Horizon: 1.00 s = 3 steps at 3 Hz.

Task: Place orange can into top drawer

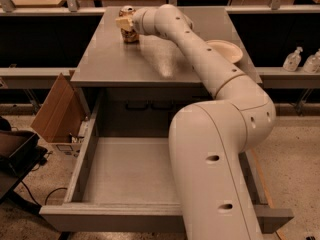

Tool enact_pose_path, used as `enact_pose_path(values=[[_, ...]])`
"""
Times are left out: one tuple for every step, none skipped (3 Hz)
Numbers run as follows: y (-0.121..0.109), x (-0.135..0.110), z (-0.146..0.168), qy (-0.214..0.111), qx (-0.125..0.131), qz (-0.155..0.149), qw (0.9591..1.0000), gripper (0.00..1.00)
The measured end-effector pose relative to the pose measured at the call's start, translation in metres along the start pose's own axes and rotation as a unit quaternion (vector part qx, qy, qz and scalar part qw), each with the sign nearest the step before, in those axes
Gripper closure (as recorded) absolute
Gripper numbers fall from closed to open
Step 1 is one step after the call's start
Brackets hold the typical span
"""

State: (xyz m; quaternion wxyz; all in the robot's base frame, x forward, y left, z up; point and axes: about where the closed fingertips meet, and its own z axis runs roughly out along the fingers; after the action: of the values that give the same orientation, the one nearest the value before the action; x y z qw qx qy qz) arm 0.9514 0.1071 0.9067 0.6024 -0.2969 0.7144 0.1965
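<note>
The orange can [130, 34] stands upright at the back left of the grey cabinet top [125, 64]. My gripper [124, 23] is right at the can, reaching it from the right and covering its upper half. The top drawer [84, 156] is pulled wide open below the cabinet top, and the part of its inside that shows holds nothing. My arm's large lower segment hides the drawer's right half.
A white bowl [226, 50] sits at the right of the cabinet top. An open cardboard box [56, 109] stands on the floor left of the drawer, with a black object [15, 154] beside it. Clear bottles [292, 59] stand on a shelf at the far right.
</note>
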Motion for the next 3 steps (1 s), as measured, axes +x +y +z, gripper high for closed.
enact_pose_path(values=[[0.002,0.001,0.002,0.001,-0.002,0.0,1.0,0.72],[0.005,0.003,0.004,0.002,-0.004,0.001,1.0,0.95],[0.014,-0.015,-0.009,0.003,-0.018,-0.013,0.9998,1.0]])
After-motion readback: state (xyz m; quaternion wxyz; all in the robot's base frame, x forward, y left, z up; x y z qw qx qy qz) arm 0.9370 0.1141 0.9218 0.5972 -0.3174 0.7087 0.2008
